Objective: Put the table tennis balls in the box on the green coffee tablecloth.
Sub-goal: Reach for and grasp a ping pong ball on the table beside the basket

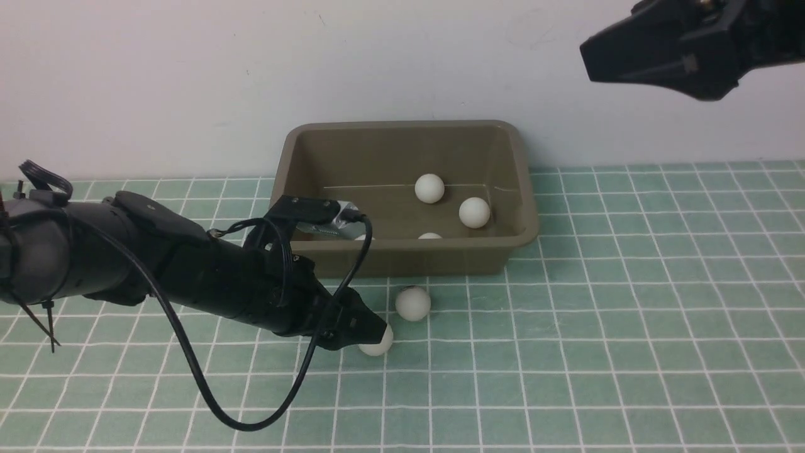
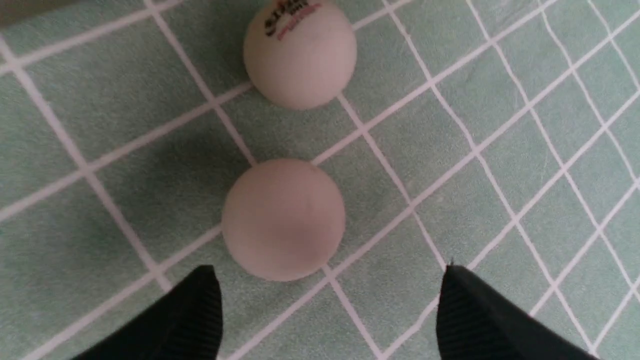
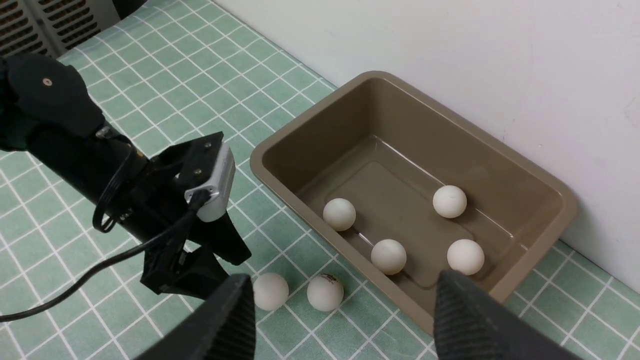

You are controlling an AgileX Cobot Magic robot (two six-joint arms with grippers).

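Observation:
The olive-brown box point(image 1: 516, 189) stands on the green tablecloth point(image 1: 629, 314) by the wall, with several white balls in it point(image 1: 429, 188) point(image 3: 449, 201). Two balls lie on the cloth before the box: a plain one point(image 1: 378, 343) point(image 2: 283, 219) point(image 3: 270, 291) and one with a printed logo point(image 1: 413, 303) point(image 2: 300, 52) point(image 3: 325, 292). My left gripper point(image 1: 368, 333) point(image 2: 327, 280) is open, low over the cloth, its tips just short of the plain ball and either side of it. My right gripper point(image 1: 591, 53) point(image 3: 345, 295) is open and empty, high above the box's right end.
A white wall point(image 1: 188, 82) runs close behind the box. The left arm's cable point(image 1: 251, 421) loops down onto the cloth in front. A grey vented panel point(image 3: 30, 25) stands beyond the cloth's far corner in the right wrist view.

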